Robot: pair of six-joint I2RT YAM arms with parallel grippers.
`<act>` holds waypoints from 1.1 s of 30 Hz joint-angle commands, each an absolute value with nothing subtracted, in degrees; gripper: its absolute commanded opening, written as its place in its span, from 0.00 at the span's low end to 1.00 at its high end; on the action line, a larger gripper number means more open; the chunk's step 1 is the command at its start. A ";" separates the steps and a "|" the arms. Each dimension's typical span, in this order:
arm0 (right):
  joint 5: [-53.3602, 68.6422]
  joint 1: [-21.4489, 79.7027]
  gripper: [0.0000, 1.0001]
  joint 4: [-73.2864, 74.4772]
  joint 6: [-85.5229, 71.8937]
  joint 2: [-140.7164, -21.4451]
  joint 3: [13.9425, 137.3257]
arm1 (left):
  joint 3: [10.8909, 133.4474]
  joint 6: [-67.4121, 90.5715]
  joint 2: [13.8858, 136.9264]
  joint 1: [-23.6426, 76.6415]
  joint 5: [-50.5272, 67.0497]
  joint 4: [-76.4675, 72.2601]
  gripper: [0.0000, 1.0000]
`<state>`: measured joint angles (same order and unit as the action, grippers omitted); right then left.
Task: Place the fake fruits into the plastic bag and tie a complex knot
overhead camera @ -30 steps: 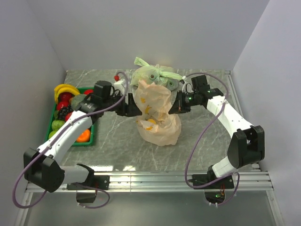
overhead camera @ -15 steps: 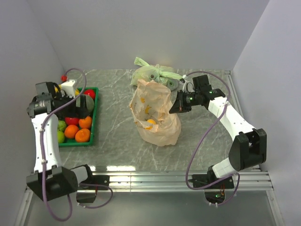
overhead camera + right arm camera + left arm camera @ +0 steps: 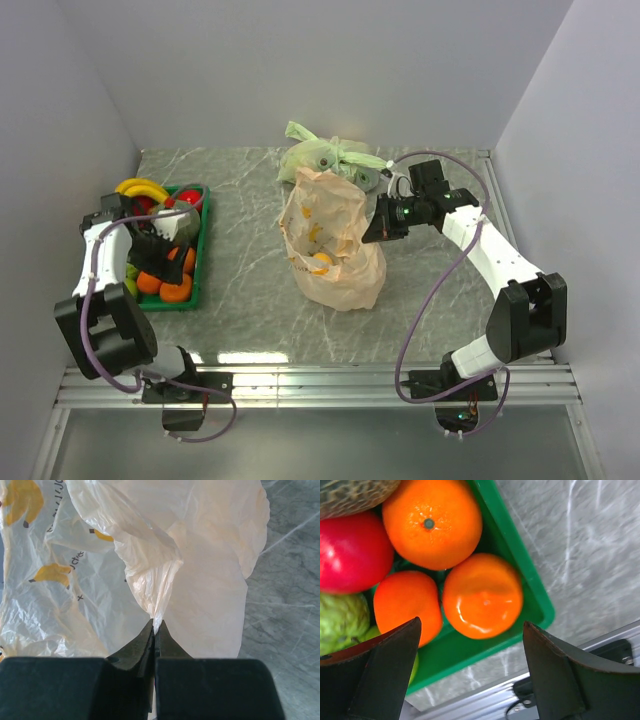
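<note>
The peach plastic bag (image 3: 335, 235) with banana prints stands open mid-table, one orange fruit (image 3: 322, 262) inside. My right gripper (image 3: 376, 226) is shut on a pinched fold of the plastic bag's (image 3: 200, 555) rim, seen at the right gripper (image 3: 156, 629). My left gripper (image 3: 155, 266) hovers open over the near end of the green tray (image 3: 201, 250). Between and beyond the left gripper's (image 3: 472, 665) fingers lie fake fruits: three oranges (image 3: 482, 595), a red one (image 3: 350, 550) and a green one (image 3: 340, 620). A banana (image 3: 140, 187) lies at the tray's far end. No knot is tied in the peach bag.
A tied pale green bag (image 3: 325, 158) sits right behind the peach bag. A dark mottled melon (image 3: 350, 495) lies in the tray. The tray's corner (image 3: 532, 597) is close to the table's front rail (image 3: 320, 380). Walls enclose left, back and right.
My left arm moved away from the bag, swung left to the tray and opened, then came down over the tray's near end. The right gripper kept its hold on the bag.
</note>
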<state>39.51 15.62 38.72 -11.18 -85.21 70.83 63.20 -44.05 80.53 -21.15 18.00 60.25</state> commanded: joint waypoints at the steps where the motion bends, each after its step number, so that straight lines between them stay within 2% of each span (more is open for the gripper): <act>1: 37.36 16.26 0.00 40.08 -9.49 -83.85 73.04 | 62.41 -50.79 82.52 -21.36 18.02 58.62 0.88; 7: 37.53 16.26 0.00 40.52 -8.88 -83.94 73.13 | 59.42 -53.26 84.55 -21.36 18.02 56.87 0.91; 13: 37.18 16.26 0.00 39.81 -9.05 -83.23 72.77 | 56.69 -53.79 87.09 -21.36 17.67 53.79 0.99; 19: 38.31 16.35 0.00 41.04 -8.61 -84.11 73.30 | 53.70 -54.23 88.33 -21.36 15.91 48.70 0.99; 24: 39.73 16.26 0.00 41.13 -9.05 -84.55 73.65 | 52.65 -54.58 88.50 -21.27 15.03 46.41 0.88; 26: 40.43 16.35 0.00 41.48 -8.70 -84.81 73.92 | 52.65 -54.67 88.59 -21.36 14.77 46.49 0.88; 31: 40.34 16.35 0.00 41.48 -8.35 -85.08 73.92 | 52.03 -54.67 89.30 -21.36 13.98 47.19 0.94; 33: 40.78 16.43 0.00 41.75 -8.18 -85.34 73.83 | 52.99 -54.76 88.34 -21.36 14.59 48.42 0.90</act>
<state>39.48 15.90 41.30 -9.34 -85.30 71.26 54.54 -54.74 86.96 -20.69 18.39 44.23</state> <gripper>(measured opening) 0.008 0.922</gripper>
